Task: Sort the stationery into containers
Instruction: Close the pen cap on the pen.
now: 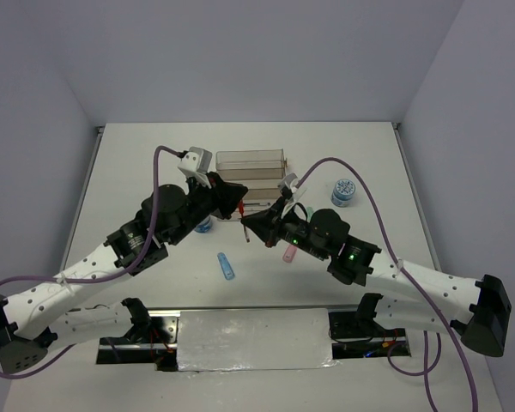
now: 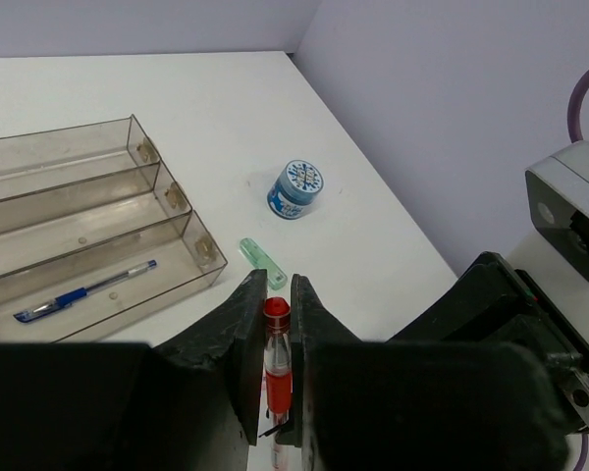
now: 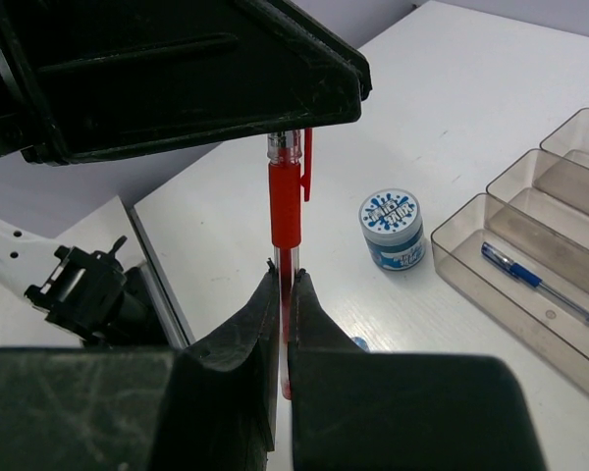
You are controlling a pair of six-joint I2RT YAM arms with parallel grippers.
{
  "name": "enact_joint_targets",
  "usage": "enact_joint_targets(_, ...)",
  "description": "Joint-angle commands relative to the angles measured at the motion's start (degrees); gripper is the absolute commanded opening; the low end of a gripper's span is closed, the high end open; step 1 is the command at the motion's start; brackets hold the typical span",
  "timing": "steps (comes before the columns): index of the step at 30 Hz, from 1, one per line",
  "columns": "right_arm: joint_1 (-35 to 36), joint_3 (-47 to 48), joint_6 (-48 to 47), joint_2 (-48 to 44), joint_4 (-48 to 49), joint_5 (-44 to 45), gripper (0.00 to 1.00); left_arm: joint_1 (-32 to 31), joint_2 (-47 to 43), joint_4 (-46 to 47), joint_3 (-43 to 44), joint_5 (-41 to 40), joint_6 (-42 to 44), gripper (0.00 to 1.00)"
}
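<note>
Both hands on one item: left hand [image 2: 276, 294] and right hand [image 3: 283, 287] each clamped on the red pen [image 3: 285, 201], held above the tabletop [image 2: 226, 108] at centre of the top view (blue pen [image 2: 83, 292] lies in the rack [image 2: 167, 201], lower left of the left wrist view).

I see a pen [image 2: 83, 291] in the rack's [image 2: 137, 147] nearest tray, a jar [image 1: 344, 192] to its right, two sticks [image 1: 227, 266] in front.

Thin red pen [image 2: 278, 378] in left tool [image 2: 278, 290]
</note>
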Motion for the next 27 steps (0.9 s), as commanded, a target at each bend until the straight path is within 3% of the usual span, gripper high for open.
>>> enact_joint_targets(1, 0.0, 3.0, -0.1, -1.7, 0.4, 0.3, 0.0, 0.1, 0.3, 2.0, -0.1, 1.9, -0.3, 0.0)
enact_joint_targets(12, -0.1, 6.0, -1.3, -5.4, -0.1, 1.3, 0.0, 0.1, 0.5, 4.1, -3.8, 5.4, -1.7, 0.0)
enact_joint_targets(27, -1.6, 15.0, -5.8, -1.5, 1.2, 1.6, 0.0, 0.1, -0.6, 8.0, -9.8, 8.3, -6.1, 0.0)
